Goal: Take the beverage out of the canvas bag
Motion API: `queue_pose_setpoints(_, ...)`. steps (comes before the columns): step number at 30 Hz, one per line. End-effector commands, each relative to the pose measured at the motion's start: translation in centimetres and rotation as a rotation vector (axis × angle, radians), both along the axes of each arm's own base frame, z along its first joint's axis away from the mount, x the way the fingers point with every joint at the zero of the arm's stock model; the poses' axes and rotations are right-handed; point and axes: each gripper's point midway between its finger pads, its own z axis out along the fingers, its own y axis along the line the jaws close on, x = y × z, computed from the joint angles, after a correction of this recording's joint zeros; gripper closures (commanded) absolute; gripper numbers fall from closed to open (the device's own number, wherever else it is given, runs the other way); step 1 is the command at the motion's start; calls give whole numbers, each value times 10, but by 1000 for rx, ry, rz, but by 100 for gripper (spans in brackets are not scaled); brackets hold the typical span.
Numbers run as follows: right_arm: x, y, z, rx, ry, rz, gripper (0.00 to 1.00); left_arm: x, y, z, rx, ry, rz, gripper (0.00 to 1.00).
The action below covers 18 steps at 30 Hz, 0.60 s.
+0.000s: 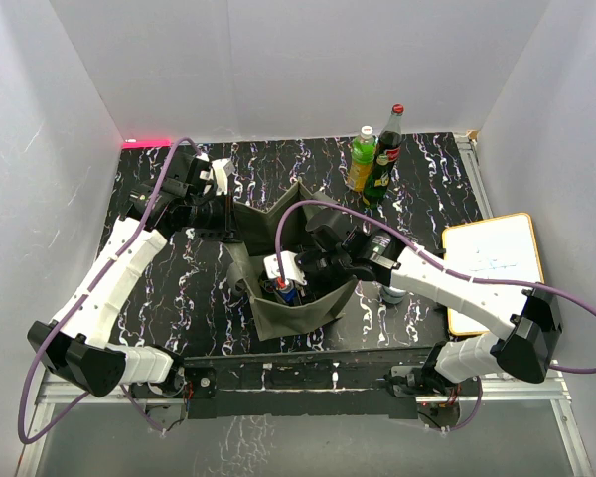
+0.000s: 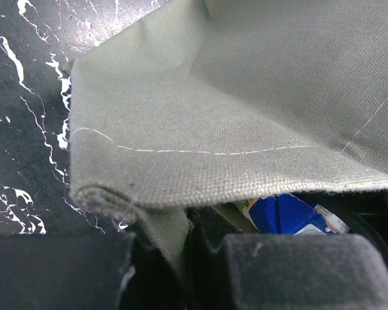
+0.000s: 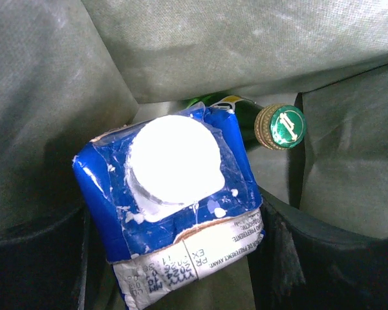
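Note:
The olive-grey canvas bag (image 1: pixel 308 306) stands open at the table's middle. My left gripper (image 1: pixel 226 213) is shut on the bag's far-left rim; in the left wrist view the fabric (image 2: pixel 213 116) is pinched between the black jaws of the left gripper (image 2: pixel 193 240). My right gripper (image 1: pixel 290 280) reaches into the bag from the right. In the right wrist view a blue beverage carton (image 3: pixel 171 194) with a white cap sits between the right gripper's (image 3: pixel 171 219) fingers, which close on its sides. The carton also shows in the top view (image 1: pixel 286 286) and the left wrist view (image 2: pixel 291 213). A green bottle (image 3: pixel 281 126) lies behind it inside the bag.
A green-yellow bottle (image 1: pixel 362 157) and a dark bottle with a red cap (image 1: pixel 383 157) stand at the back. A white board with an orange rim (image 1: pixel 492 266) lies at the right. A small can (image 1: pixel 392 294) stands under the right forearm.

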Motion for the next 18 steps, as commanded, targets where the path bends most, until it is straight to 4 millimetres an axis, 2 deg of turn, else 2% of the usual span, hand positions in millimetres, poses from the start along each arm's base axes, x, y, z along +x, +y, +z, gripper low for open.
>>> queue_pose_setpoints(1,0,-12,-35,-104,31,-8,33,7,2,17,-21,-99,-3,100)
queue_pose_setpoints(8,3,-2,-5,13,7,-26,49,5,2,16,-24,-96,-3,100)
queue_pose_setpoints(13,10,5,21,109,1,-89,52,5,2,16,-21,-95,0,100)
queue_pose_setpoints(18,20,13,60,263,-6,-184,59,3,3,17,-18,-97,-1,100)
